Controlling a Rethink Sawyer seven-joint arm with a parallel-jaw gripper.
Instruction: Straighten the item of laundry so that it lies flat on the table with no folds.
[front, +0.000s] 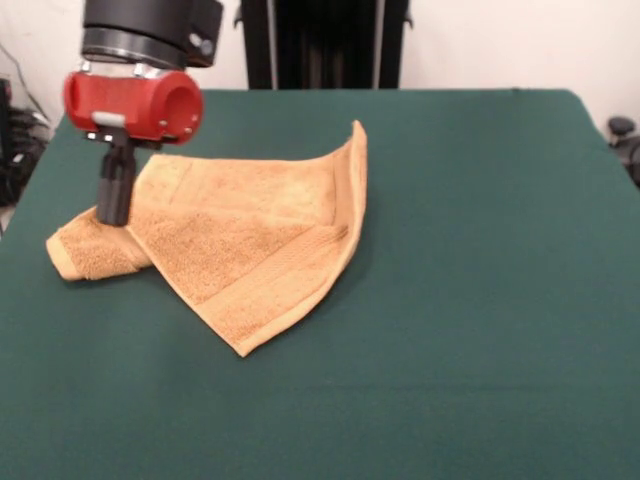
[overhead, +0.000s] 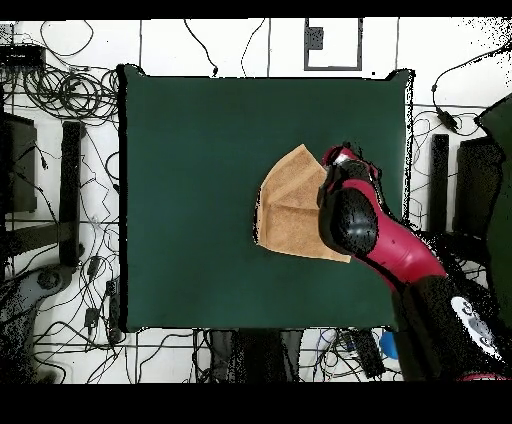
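The item of laundry (front: 245, 245) is a golden-tan towel lying rumpled on the left half of the green table (front: 480, 260). Its left end is bunched into a small roll, its right edge stands up in a raised fold, and one corner points toward the front. My gripper (front: 113, 215) hovers in the air near the towel's left part, with its dark fingers (front: 114, 185) pressed together, clear of the cloth. From overhead the towel (overhead: 290, 205) lies right of the middle of the table (overhead: 190, 180), and the red arm (overhead: 350, 220) covers its right side and hides the gripper.
Green cloth stretches wide to the right of and in front of the towel in the front view. Cables and stands (overhead: 70, 180) crowd the floor around the table, and a black post (front: 325, 40) rises behind the far edge.
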